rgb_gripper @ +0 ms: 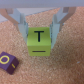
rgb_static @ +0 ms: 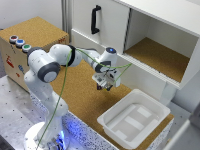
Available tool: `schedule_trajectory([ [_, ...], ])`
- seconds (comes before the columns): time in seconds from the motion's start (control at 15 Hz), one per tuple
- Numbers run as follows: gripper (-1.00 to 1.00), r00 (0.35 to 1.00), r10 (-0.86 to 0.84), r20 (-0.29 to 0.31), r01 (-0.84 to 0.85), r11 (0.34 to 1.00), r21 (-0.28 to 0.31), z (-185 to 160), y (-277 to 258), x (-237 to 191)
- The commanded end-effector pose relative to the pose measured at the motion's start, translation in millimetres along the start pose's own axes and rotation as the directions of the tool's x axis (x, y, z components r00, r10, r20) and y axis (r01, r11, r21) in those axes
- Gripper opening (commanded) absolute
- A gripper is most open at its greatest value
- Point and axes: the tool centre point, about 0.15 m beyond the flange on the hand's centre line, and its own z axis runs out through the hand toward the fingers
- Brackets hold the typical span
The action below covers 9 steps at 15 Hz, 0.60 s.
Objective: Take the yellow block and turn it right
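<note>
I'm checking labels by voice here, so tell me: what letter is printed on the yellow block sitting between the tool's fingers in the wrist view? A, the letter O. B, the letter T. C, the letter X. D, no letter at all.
B: in the wrist view the yellow block shows a dark T on its face, between the fingers of the tool; the O is on the purple block beside it.

black "T" on yellow block [rgb_gripper: 39, 40], yellow "O" on purple block [rgb_gripper: 7, 62]
</note>
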Motion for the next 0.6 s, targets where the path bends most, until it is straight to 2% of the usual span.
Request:
schedule_trajectory([
  [0.0, -1.0, 0.97, 0.243, 0.019, -0.244, 0.968, 0.064, -2, 20, -2],
  [0.07, -1.0, 0.958, 0.286, 0.027, -0.287, 0.956, 0.056, 1, 24, -2],
  [0.13, -1.0, 0.952, 0.307, 0.01, -0.307, 0.952, 0.013, 4, 23, -2],
  [0.33, -1.0, 0.934, 0.357, -0.002, -0.357, 0.934, -0.027, 13, 13, -1],
  [0.53, -1.0, 0.875, 0.484, 0.004, -0.482, 0.873, -0.067, 30, -1, -4],
])
